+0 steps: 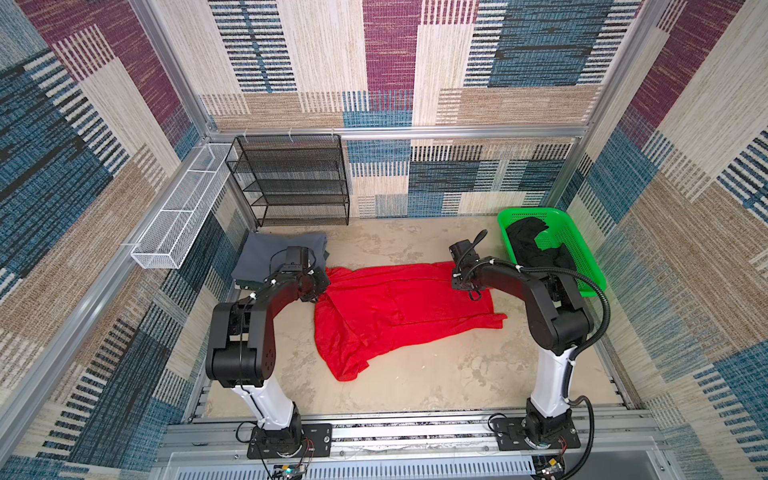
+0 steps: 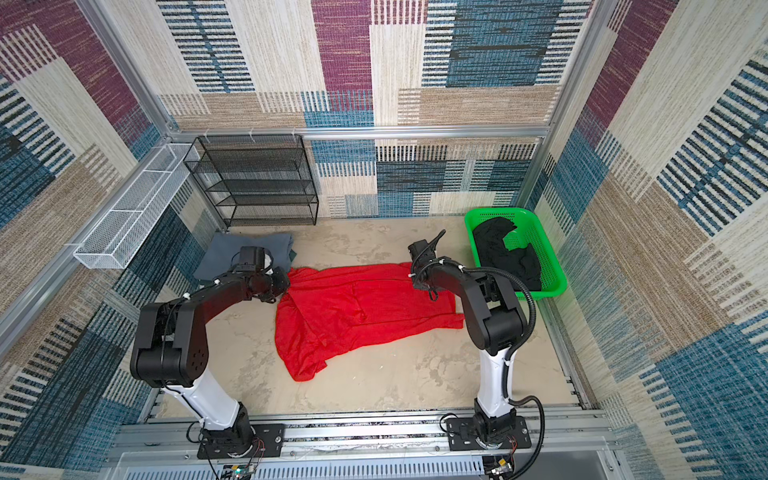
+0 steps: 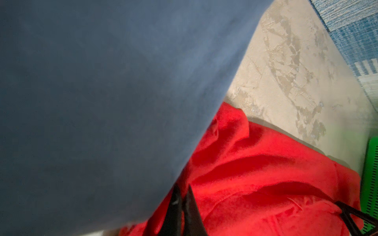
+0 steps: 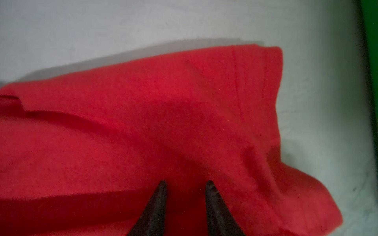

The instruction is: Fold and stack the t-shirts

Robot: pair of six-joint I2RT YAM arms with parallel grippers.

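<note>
- The red t-shirt (image 1: 399,307) lies crumpled across the middle of the table (image 1: 436,374). It stretches from 9 o'clock to 3 o'clock, and a loose tail trails toward 7 o'clock.
- The left gripper (image 1: 319,289) sits at the shirt's 9 o'clock edge. In the left wrist view its fingers (image 3: 174,212) are pressed together over red cloth. Creases run toward it in both top views, so it appears to pinch that edge, though the pinch itself is hidden.
- The right gripper (image 1: 471,291) hangs over the shirt's 3 o'clock end. In the right wrist view its fingertips (image 4: 161,190) stand spread apart just above the red cloth, with nothing clamped between them.
- The grey t-shirt (image 1: 270,249) lies folded flat at 10 o'clock, just beside the red shirt's near corner. The left arm reaches over part of it.
- The black t-shirt (image 1: 528,245) is heaped inside the green basket (image 1: 582,253) at 2 o'clock, close behind the right arm.
- A black wire shelf (image 1: 291,183) stands against the back wall at 11 o'clock.
- A white wire tray (image 1: 183,212) hangs on the side wall toward 10 o'clock.
</note>
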